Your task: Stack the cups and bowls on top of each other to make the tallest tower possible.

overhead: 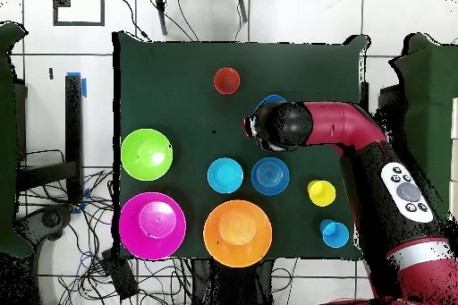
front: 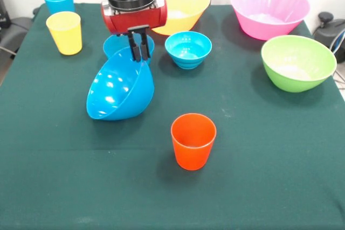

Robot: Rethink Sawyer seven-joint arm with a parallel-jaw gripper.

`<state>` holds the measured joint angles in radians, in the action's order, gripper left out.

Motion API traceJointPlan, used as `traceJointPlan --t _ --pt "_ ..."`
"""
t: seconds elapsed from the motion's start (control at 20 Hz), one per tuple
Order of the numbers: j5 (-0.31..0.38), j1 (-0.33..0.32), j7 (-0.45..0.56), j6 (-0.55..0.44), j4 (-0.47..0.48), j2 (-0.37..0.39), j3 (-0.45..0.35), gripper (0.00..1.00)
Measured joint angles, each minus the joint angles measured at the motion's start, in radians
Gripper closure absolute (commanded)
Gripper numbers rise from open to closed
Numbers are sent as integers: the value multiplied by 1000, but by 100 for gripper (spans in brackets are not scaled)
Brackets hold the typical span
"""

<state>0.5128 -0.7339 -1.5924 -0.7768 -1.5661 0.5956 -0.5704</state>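
Blue medium bowl (front: 119, 86) pinched at its rim by the gripper (front: 139, 50), hanging tilted with mouth turned left, just in front of a small blue bowl (front: 115, 44), pink bowl (front: 269, 11) far right across the table (front: 259, 176).

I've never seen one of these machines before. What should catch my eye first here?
Most striking is the medium blue bowl near the table's middle, tipped steeply on its side with the tool pinching its upper rim. In front of it an orange-red cup stands alone, while a pink bowl and a green bowl sit off to one side.
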Motion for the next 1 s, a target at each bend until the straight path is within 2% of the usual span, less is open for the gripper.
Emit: traceJointPlan --t 0.35,1.0 --pt "-12 -14 0 -2 -9 18 -2 100" --pt "-85 9 0 -25 -58 186 -3 100"
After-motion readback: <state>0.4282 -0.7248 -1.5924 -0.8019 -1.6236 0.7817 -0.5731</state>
